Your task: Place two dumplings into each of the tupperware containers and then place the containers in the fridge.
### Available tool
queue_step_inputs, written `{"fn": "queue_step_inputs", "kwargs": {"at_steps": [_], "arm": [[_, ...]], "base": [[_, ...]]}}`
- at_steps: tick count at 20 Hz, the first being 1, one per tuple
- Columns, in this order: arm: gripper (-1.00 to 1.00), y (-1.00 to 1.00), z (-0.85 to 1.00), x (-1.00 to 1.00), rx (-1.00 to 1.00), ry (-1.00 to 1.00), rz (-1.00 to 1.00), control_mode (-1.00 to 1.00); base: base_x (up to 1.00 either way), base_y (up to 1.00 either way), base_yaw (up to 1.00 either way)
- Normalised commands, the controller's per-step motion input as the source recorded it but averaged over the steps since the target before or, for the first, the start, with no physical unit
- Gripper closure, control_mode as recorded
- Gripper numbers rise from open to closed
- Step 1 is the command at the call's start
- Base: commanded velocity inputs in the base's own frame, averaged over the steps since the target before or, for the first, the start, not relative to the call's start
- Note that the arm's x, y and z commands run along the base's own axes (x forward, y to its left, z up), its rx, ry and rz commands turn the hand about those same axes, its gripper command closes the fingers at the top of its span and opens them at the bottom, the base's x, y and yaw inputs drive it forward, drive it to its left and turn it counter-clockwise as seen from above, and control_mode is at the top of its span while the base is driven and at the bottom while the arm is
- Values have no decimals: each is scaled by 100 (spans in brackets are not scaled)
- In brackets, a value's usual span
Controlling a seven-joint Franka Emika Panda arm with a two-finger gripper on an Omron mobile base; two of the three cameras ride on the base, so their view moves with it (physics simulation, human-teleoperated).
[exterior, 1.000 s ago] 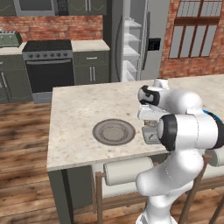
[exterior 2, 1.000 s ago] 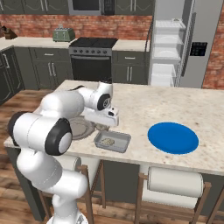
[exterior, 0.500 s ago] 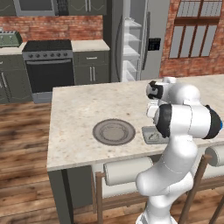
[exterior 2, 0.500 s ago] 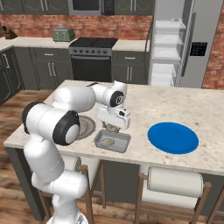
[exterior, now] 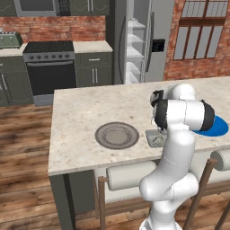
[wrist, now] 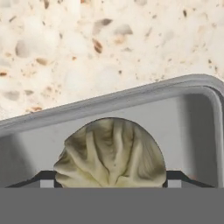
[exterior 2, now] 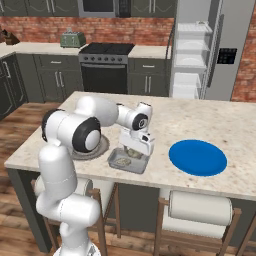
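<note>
Speckled cream stone is spreading across the kitchen island [exterior 2: 210, 122] as we are lowering our white arm's two-finger pincer [exterior 2: 134, 150] into a shallow grey rectangular tupperware container with rounded corners [exterior 2: 116, 164] at the near edge. In the hand view, a pleated, tan-olive dumpling with a wrinkled, mottled skin [wrist: 111, 153] is held between the two dark fingertips [wrist: 43, 179], just above the tray's smooth floor and close to its raised rim [wrist: 109, 100]. The jaws are standing wide on either side of the dumpling, still holding it as we bring it down into the tray. The tray's long side is running across the hand view, slightly tilted. A ridged round grey plate [exterior: 117, 135] is lying just beside the tray, a flat round blue plate [exterior 2: 198, 157] on its other side, and the tall steel fridge [exterior 2: 200, 45] is standing open well beyond the island.
</note>
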Motion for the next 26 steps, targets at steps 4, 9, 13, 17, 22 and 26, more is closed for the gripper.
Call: {"fn": "queue_step_inputs", "kwargs": {"at_steps": [4, 9, 13, 17, 22, 26], "arm": [[100, -1, -56, 10, 0, 0, -4, -100], [100, -2, -11, -37, 0, 0, 0, -100], [100, 0, -9, -47, 0, 1, -2, -100], [100, 0, -22, -16, 0, -1, -2, -100], [100, 14, -17, 12, 0, 0, -1, -100], [100, 12, -27, 6, 0, 0, 0, -100]], "base": [[0, 0, 0], [0, 0, 0], [0, 0, 0], [0, 0, 0], [0, 0, 0], [0, 0, 0]]}}
